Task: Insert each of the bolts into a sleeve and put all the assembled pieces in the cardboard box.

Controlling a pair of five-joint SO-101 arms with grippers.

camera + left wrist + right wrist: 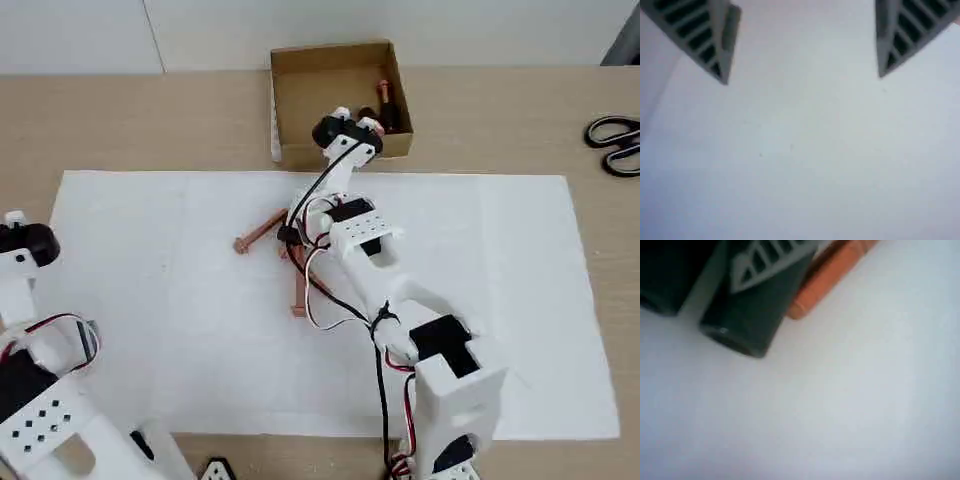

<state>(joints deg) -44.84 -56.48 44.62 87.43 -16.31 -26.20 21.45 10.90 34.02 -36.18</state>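
The cardboard box [300, 100] stands at the table's far edge and holds two assembled pieces [386, 104], each a copper bolt in a dark sleeve. Three copper bolts [260, 232] [298, 285] lie on the white paper near the middle. My right gripper [292, 235] is down between them. In the right wrist view it [735, 305] is shut on a dark sleeve [747, 320] whose end rests near the paper, with a copper bolt [830, 275] just beside it. My left gripper [802, 77] hangs open over bare paper, and its arm [30, 300] sits at the near left.
A white paper sheet [150, 300] covers most of the wooden table. Black scissors [615, 140] lie at the far right edge. The right arm's raised joint [345, 132] hangs in front of the box's near wall.
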